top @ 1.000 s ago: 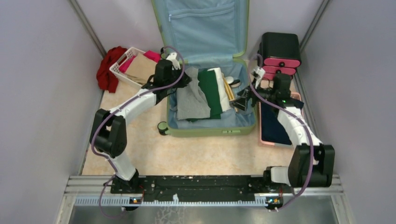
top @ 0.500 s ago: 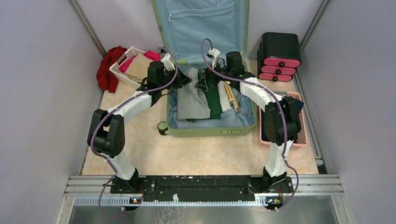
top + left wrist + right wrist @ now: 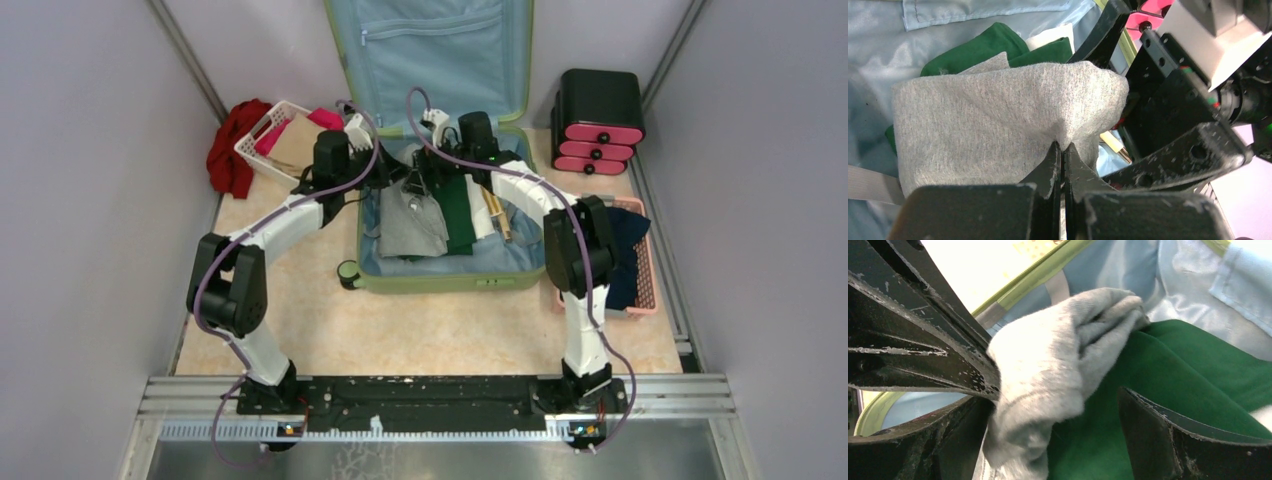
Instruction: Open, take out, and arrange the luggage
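The luggage (image 3: 450, 278) lies open on the floor, its light blue lid (image 3: 440, 50) raised at the back. Inside are a grey garment (image 3: 410, 225), a green garment (image 3: 460, 210) and a white one (image 3: 480, 200). My left gripper (image 3: 388, 178) is shut on a pinched fold of the grey garment (image 3: 988, 115), its tips (image 3: 1063, 150) pressed together on the cloth. My right gripper (image 3: 420, 188) is open (image 3: 1058, 440), and a bunched end of the grey garment (image 3: 1058, 355) hangs between its fingers above the green garment (image 3: 1188, 370). The two grippers almost touch.
A white basket (image 3: 262, 135) with pink and tan items and a red cloth (image 3: 230, 150) sit at the back left. A black-and-pink drawer box (image 3: 598, 120) stands at the back right. A pink basket (image 3: 645, 290) holds dark cloth (image 3: 625, 250). Wooden sticks (image 3: 495, 210) lie in the luggage.
My right gripper has moved left from the right side of the luggage, ending at the grey garment beside the left gripper. The left gripper stays shut on the grey garment.
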Tool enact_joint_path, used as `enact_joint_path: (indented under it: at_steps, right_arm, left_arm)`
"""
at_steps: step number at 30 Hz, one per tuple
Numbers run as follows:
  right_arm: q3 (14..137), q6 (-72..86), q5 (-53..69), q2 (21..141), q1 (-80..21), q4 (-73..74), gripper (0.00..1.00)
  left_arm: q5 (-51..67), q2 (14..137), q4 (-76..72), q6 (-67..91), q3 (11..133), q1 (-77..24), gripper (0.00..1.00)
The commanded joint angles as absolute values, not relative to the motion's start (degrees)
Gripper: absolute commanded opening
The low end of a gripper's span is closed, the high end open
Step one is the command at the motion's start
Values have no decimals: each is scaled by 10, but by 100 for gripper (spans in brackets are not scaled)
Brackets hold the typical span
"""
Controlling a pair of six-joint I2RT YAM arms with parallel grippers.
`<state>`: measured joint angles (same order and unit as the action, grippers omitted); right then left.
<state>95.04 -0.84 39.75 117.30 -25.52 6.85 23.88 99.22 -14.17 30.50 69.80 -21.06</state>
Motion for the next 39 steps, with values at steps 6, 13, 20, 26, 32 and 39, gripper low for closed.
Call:
enact_joint_path:
  at_steps: [6,13,20,26,32,39]
  right_arm:
    - [972,36,385,1180,-278,55,62]
    - [942,34,379,1141,-273,38,6]
    - [897,48,415,1077,-237,4,0]
    - [867,15,451,1004,-201,21,0]
    - [865,-82,455,932,-161,141,0]
    - [857,-200,440,849,-111,329,0]
  left_arm:
    - [251,990,-168,317,708,-206,1]
    - [233,967,-141,315,716,-197,58]
    - [212,861,-120,254,693,-180,89]
    - [233,729,-61,167,652,-177,94]
    - [209,584,42,75,556,-177,95]
    - [132,411,91,-19,419,-177,99]
